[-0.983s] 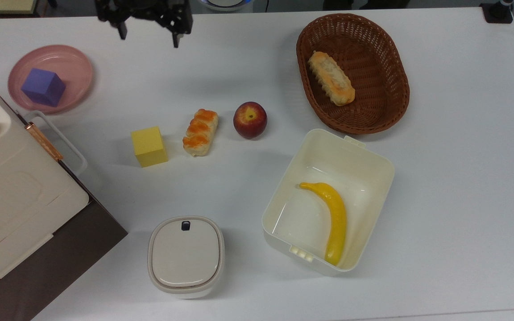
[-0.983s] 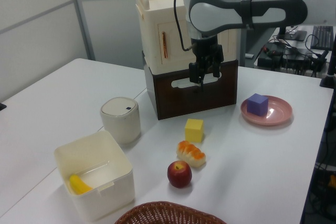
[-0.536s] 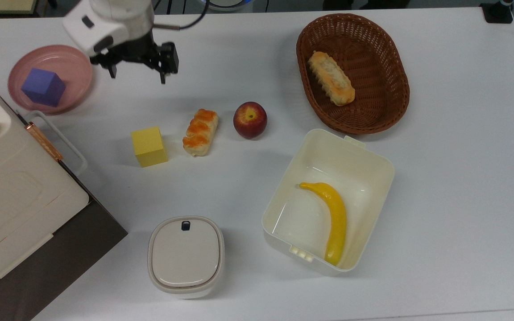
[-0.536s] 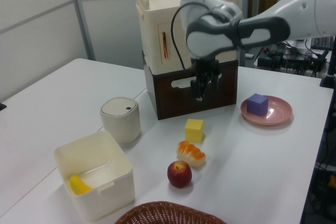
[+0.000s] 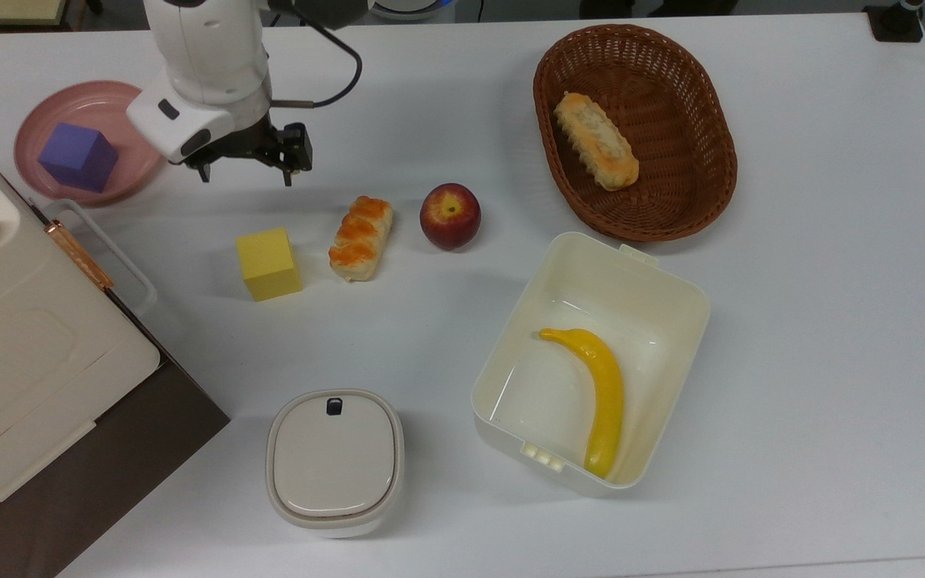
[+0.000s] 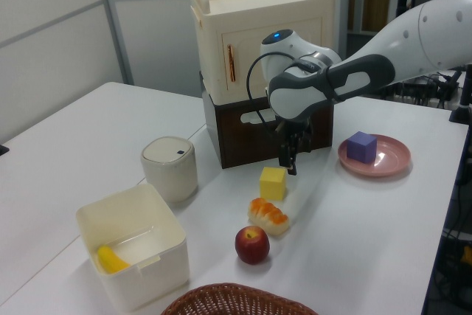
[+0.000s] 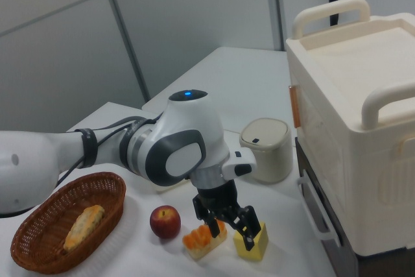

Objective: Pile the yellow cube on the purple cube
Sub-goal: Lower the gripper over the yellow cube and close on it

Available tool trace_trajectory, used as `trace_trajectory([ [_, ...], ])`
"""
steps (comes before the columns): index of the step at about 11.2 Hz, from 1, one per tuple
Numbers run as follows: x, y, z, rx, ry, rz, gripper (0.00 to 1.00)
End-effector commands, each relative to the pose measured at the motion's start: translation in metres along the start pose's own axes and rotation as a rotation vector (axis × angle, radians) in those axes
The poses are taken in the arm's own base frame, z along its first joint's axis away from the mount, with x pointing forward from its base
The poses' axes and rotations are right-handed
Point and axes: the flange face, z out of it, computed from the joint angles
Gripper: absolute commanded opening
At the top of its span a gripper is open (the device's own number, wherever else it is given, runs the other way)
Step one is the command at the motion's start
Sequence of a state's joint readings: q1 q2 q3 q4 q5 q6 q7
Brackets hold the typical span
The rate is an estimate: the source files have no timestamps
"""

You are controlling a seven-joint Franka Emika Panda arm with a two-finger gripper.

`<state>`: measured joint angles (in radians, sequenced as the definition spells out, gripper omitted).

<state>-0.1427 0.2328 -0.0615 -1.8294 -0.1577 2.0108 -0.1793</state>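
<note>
Left of centre in the top view, the yellow cube (image 5: 269,263) sits untouched on the table; gripper (image 5: 244,170) hovers above it, fingers spread, empty; the purple cube (image 5: 78,156) waits upper left, everything left to do

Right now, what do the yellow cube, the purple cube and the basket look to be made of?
The yellow cube: matte, sharp-edged, no glare, probably foam, though painted wood isn't ruled out. The purple cube: same flat matte look, likely the same material. The basket: brown woven strands, wicker or a plastic imitation.
</note>
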Motion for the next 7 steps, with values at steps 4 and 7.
trace_trajectory([
  [4, 0.018, -0.001, 0.035, 0.0, 0.033, -0.138, 1.0],
  [7, 0.038, -0.013, 0.047, -0.003, 0.094, -0.148, 1.0],
])
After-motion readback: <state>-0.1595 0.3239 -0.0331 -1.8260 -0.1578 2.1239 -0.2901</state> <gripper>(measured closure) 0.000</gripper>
